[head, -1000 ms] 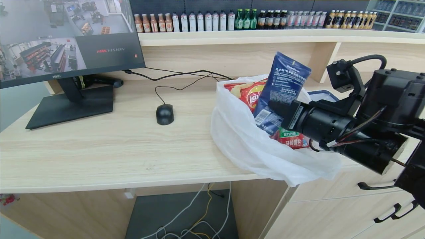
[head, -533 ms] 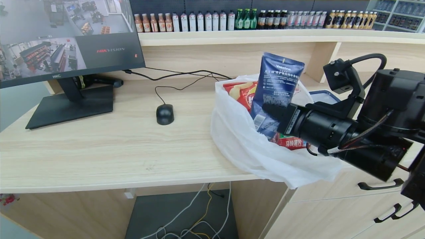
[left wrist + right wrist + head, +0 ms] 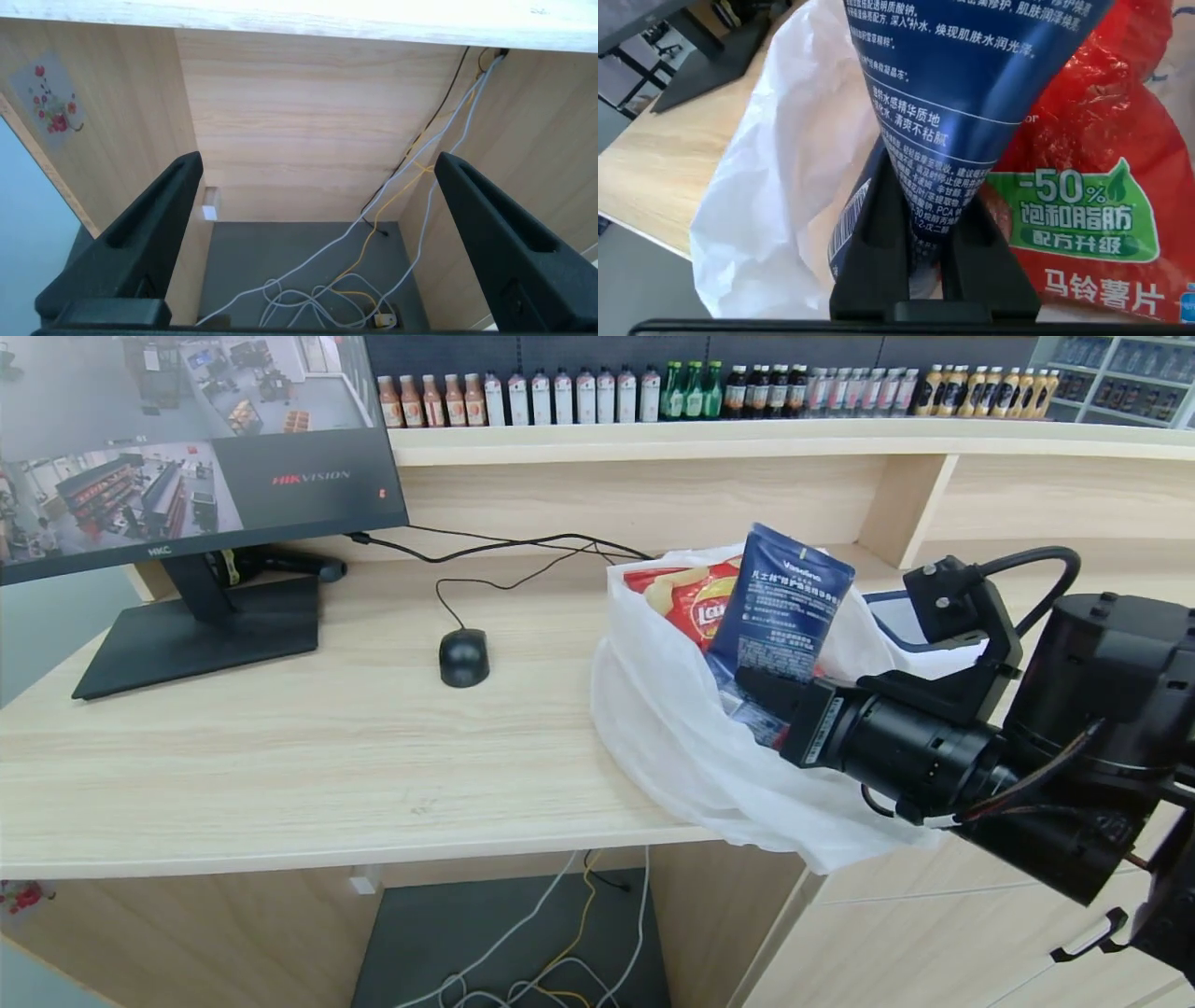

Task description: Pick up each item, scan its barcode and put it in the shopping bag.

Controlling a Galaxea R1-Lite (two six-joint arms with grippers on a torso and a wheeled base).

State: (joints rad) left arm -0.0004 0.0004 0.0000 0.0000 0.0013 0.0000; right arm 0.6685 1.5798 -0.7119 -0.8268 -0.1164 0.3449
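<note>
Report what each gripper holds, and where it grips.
The right gripper clamps the blue tube by its lower, narrow end. The left gripper is open and holds nothing.

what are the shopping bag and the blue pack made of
Shopping bag: thin white plastic film, probably; crumpled, sagging over the counter edge. Blue pack: flexible printed plastic with slight sheen, likely; it narrows where the right tool grips it.

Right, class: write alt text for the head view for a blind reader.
The right arm's jaws grip a blue tube standing in the open white shopping bag, beside a red chip packet, on a wooden counter with mouse and monitor.
</note>
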